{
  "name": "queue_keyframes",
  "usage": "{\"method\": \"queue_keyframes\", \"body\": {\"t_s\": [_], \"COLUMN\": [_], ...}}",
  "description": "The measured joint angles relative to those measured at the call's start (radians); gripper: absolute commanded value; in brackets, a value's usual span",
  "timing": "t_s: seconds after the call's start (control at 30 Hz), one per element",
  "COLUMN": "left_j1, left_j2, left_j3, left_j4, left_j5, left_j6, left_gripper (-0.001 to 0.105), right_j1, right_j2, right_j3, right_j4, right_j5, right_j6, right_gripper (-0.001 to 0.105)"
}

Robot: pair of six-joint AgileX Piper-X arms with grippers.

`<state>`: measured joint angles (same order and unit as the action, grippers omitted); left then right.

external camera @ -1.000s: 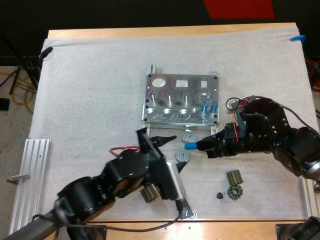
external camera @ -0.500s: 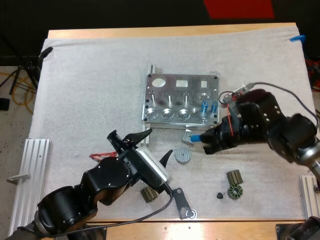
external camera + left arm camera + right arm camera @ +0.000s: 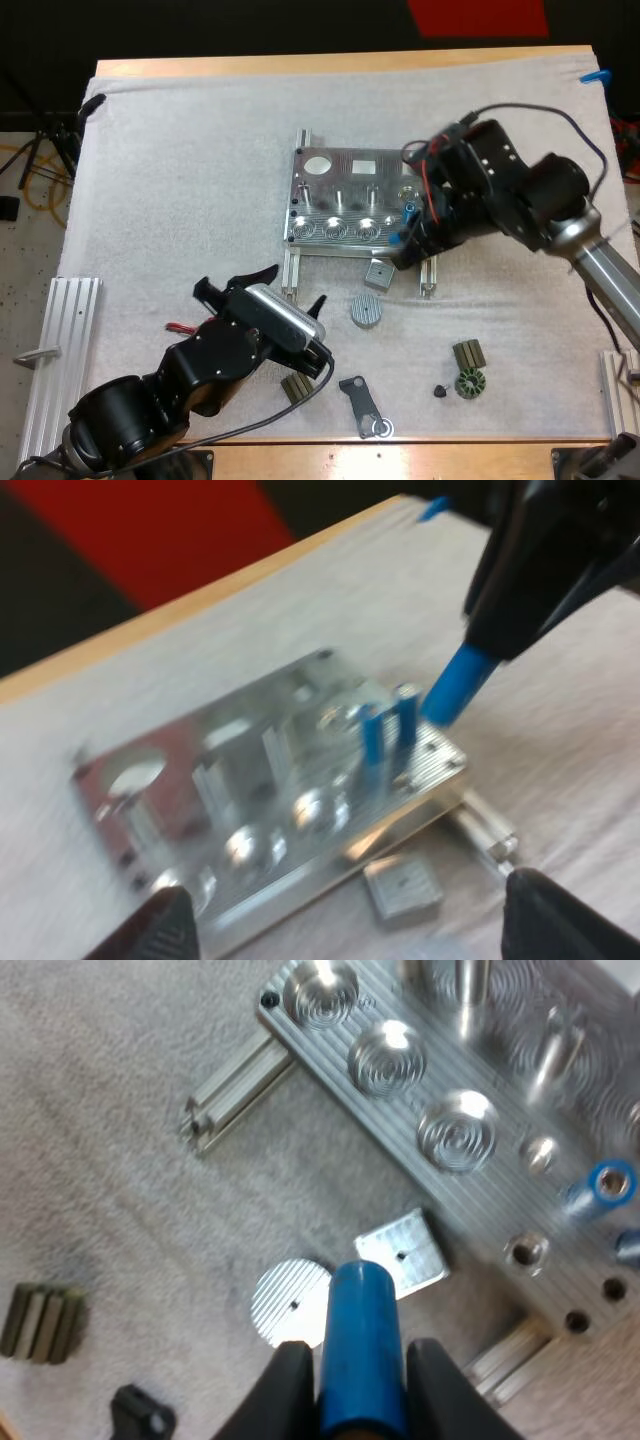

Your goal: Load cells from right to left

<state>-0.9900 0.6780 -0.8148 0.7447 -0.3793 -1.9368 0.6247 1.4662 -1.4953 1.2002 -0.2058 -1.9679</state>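
Note:
The metal fixture (image 3: 365, 200) lies mid-mat, with two blue cylinders (image 3: 409, 212) standing in its right-hand holes. My right gripper (image 3: 403, 247) hovers at the fixture's front right corner, shut on another blue cylinder (image 3: 399, 238). In the right wrist view that cylinder (image 3: 363, 1350) is pressed between my fingers (image 3: 285, 1390), above the square plate (image 3: 403, 1260) and beside the fixture (image 3: 470, 1090). My left gripper (image 3: 293, 286) is open and holds nothing, in front of the fixture's left side. In the left wrist view, the fixture (image 3: 260, 780), its standing cylinders (image 3: 385, 730) and the held cylinder (image 3: 455, 685) lie ahead.
A ribbed disc (image 3: 367, 310) and a square plate (image 3: 378, 273) lie just in front of the fixture. Dark parts (image 3: 467, 355) sit front right, another (image 3: 295, 388) under my left arm, a black bracket (image 3: 362, 405) near the front edge. An aluminium rail (image 3: 60, 350) lies far left.
My right gripper carried the blue cylinder from beside the disc up to the fixture's front right corner. My left arm drew back to the left, off the bracket.

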Motion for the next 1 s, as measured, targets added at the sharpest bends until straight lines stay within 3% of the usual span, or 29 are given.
{"method": "queue_keyframes", "body": {"t_s": [0.13, 0.43, 1.0], "left_j1": [0.000, 0.000, 0.000], "left_j2": [-0.011, -0.071, -0.074], "left_j3": [0.000, 0.000, 0.000], "left_j4": [0.076, 0.114, 0.173], "left_j5": [-0.037, -0.093, -0.098], "left_j6": [-0.032, -0.095, -0.131], "left_gripper": [0.063, 0.063, 0.063], "right_j1": [0.000, 0.000, 0.000], "right_j2": [0.050, 0.159, 0.380], "right_j3": [-0.064, -0.136, -0.350], "right_j4": [0.019, 0.061, 0.160], "right_j5": [0.036, 0.100, 0.146], "right_j6": [-0.021, -0.075, -0.090], "right_gripper": [0.002, 0.002, 0.002]}}
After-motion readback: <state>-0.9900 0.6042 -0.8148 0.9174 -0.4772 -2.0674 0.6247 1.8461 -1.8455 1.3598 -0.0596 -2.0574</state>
